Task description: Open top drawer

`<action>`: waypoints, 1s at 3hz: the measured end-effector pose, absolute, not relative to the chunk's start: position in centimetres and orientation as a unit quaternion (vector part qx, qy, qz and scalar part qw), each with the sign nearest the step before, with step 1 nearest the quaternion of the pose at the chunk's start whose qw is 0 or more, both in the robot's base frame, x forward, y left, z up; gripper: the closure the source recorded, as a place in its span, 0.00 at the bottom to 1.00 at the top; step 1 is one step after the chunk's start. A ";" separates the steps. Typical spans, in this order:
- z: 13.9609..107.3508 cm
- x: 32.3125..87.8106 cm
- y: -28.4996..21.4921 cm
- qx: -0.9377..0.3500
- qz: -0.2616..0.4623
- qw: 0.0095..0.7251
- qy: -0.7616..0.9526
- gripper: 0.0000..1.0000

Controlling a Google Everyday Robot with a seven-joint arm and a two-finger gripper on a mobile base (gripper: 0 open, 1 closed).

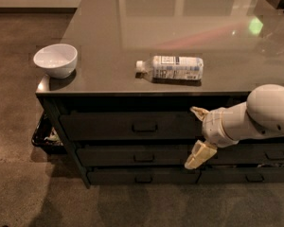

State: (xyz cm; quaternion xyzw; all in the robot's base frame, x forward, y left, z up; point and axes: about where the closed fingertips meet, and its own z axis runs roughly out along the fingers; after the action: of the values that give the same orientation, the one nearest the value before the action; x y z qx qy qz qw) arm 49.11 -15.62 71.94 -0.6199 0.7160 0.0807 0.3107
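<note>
Camera view is showing the end effector (190, 138) hanging in front of the drawer fronts, its tan fingers (201, 154) splayed apart and gripping nothing. The top drawer (99, 126) is sitting flush just under the desk (109, 27) edge, looking closed, with its loop handle (145, 126) just left of the end effector. Up top, a white bowl (56, 59) is resting at the left corner, and a plastic water bottle (173, 67) is lying on its side.

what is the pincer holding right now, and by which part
Nothing. The pincer hangs open in front of the top drawer, to the right of its handle and not touching it.
</note>
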 end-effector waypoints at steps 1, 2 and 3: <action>71.9 49.1 -15.6 -0.620 0.081 0.311 0.716 0.00; 70.7 50.6 -14.3 -0.632 0.087 0.314 0.703 0.00; 69.5 52.1 -12.8 -0.642 0.093 0.328 0.687 0.00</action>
State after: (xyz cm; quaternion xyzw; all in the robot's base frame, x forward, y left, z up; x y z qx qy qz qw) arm 52.05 -12.76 69.53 -0.6421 0.6867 0.0931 0.3280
